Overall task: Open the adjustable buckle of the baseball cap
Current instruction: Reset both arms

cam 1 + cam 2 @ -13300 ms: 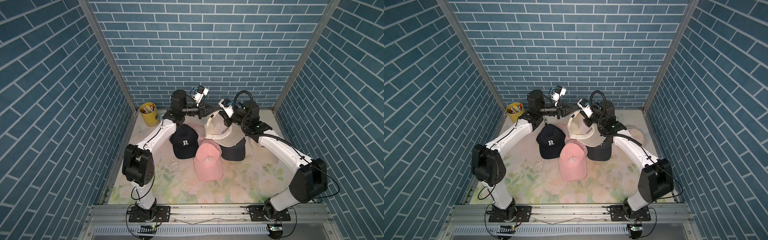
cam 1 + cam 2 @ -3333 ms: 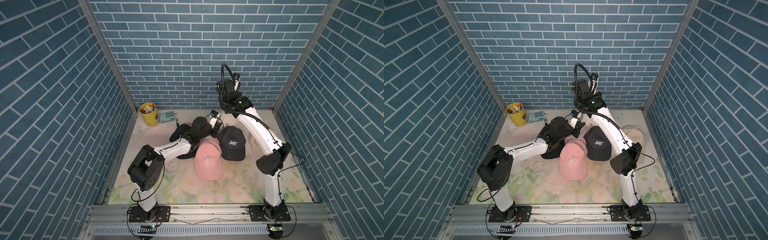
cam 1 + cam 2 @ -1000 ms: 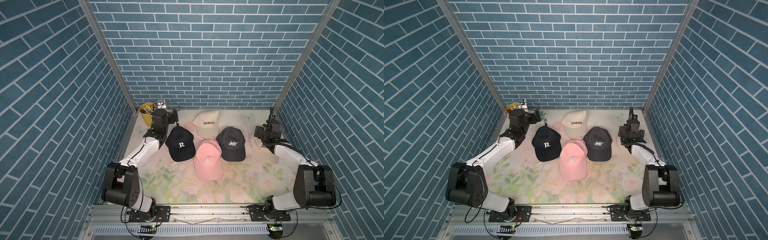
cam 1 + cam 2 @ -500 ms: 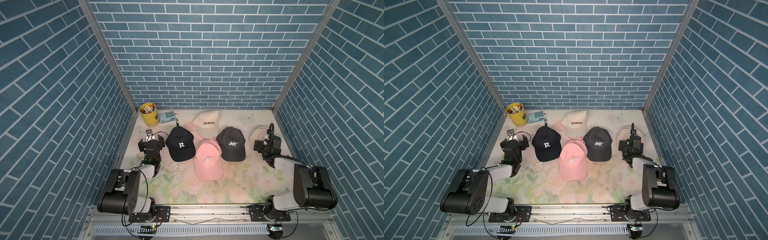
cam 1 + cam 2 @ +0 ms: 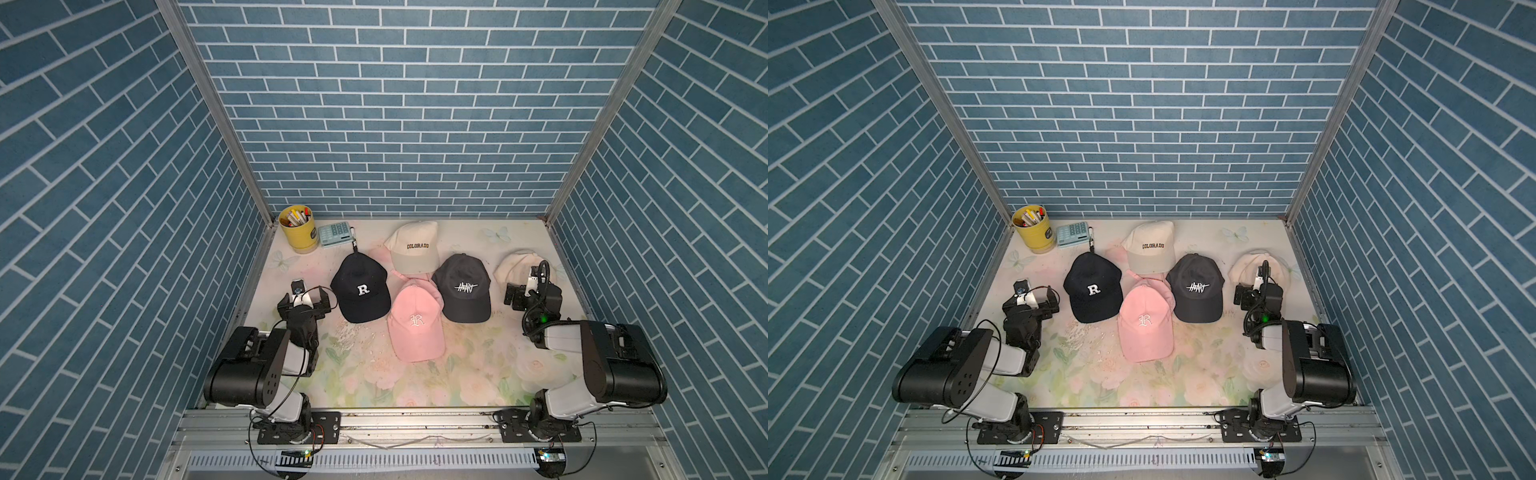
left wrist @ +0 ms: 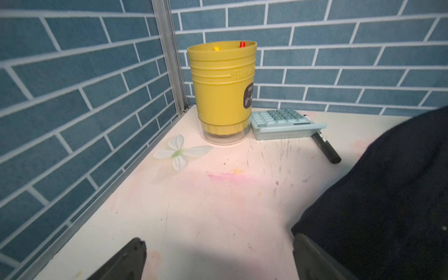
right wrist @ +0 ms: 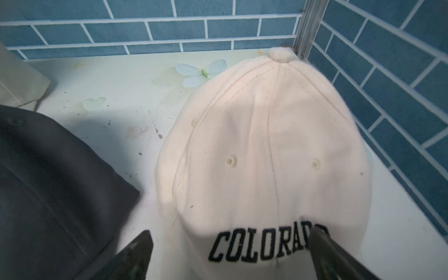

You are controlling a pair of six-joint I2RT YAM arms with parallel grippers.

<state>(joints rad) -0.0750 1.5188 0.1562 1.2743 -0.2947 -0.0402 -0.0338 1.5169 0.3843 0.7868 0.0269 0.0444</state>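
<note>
My left fingers [image 6: 126,259] stand wide apart and empty, low over the counter [image 6: 206,206] at the near left, beside the navy R cap [image 5: 362,293]. My right fingers [image 7: 131,257] are equally spread and grip nothing, at the front of the cream COLORADO cap [image 7: 266,145] by the right wall. A second COLORADO cap [image 5: 414,253] lies far centre, its buckle hidden.

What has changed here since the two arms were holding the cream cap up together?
The cream COLORADO cap was let go and lies at the back. Both arms folded back toward the front; left gripper and right gripper are open, empty. The navy cap, pink cap and black cap stayed put.
</note>
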